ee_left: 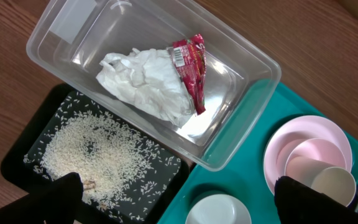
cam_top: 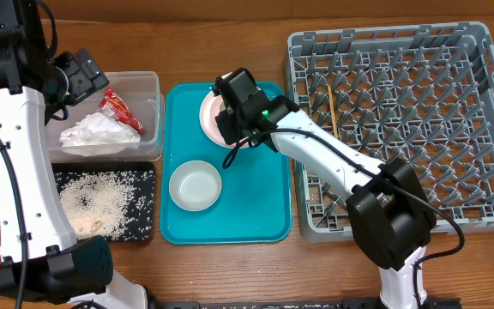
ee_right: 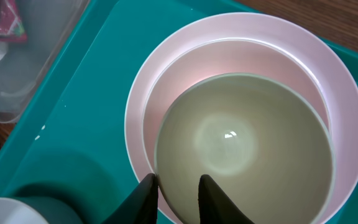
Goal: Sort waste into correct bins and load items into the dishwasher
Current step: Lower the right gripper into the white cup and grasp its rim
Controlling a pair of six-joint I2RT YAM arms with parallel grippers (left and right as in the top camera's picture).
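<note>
Rack (cam_top: 384, 36) pegs mostly free (chopsticks (cam_top: 333, 107) occupy left).

I work over a wooden table (cam_top: 230, 275), its brown top streaked with darker grain that runs left to right in the overhead view. Light falls evenly from above, casting soft shadows. A dark strip (cam_top: 273, 303) edges the near side.

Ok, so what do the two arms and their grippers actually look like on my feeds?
Both the left arm and the right arm have smooth white links joined by bulky black joint housings. Thin black cables loop alongside them. A small green light glows on a black housing of the right arm. The left gripper and the right gripper have plain matte black fingers with no visible markings.
</note>
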